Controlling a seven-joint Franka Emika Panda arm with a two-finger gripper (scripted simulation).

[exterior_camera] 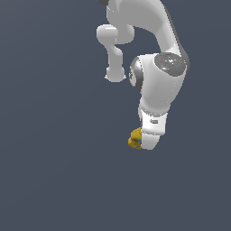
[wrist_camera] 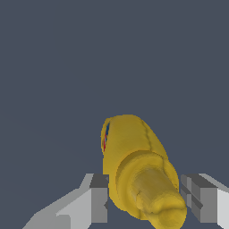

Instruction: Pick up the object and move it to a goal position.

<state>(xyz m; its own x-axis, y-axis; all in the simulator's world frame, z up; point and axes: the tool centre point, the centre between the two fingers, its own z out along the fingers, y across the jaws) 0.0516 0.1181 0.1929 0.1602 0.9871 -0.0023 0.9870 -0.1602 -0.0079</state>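
The object (wrist_camera: 129,152) is a mustard-yellow lumpy item with a narrow pointed end and a bit of blue and red marking on one side. In the wrist view it lies between my two grey fingers (wrist_camera: 99,197), and both pads touch its sides. My gripper (wrist_camera: 144,197) is shut on it. In the exterior view the object (exterior_camera: 135,138) shows as a small yellow lump with a blue spot, sticking out from under the white hand (exterior_camera: 151,131) toward the exterior view's left. The hand hides the fingertips there.
A plain dark grey-blue surface (exterior_camera: 54,171) fills the background in both views. The white arm (exterior_camera: 158,40) reaches down from the top of the exterior view. No other objects or markers show.
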